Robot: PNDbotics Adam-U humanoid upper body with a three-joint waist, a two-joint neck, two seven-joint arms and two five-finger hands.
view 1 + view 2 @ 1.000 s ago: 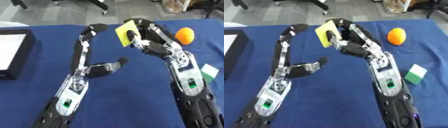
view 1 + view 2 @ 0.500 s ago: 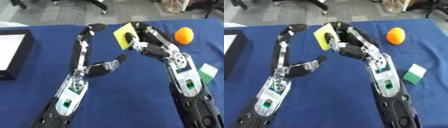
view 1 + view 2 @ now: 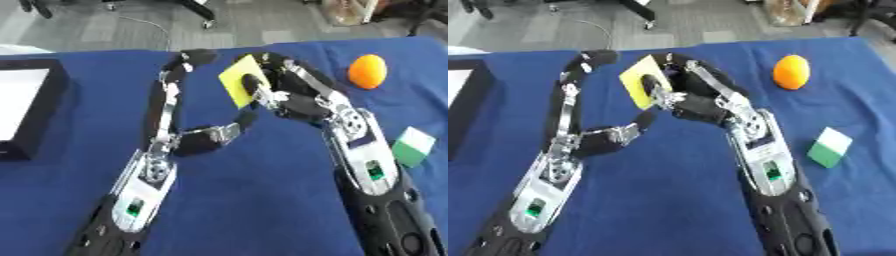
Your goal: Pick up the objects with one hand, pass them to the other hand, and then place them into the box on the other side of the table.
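Left eye view: right robot hand [image 3: 293, 102] pinches a flat yellow square card [image 3: 238, 86] above the blue desk [image 3: 254, 200], while the left robot hand [image 3: 214, 135], fingers relaxed, extends beneath it.

Looks like an office or lab: grey carpet floor [image 3: 105, 30] beyond the surface [image 3: 254, 200], w/ a blue cloth over it, black chair base w/ castors [image 3: 197, 10], cable [image 3: 144, 22] on the floor.
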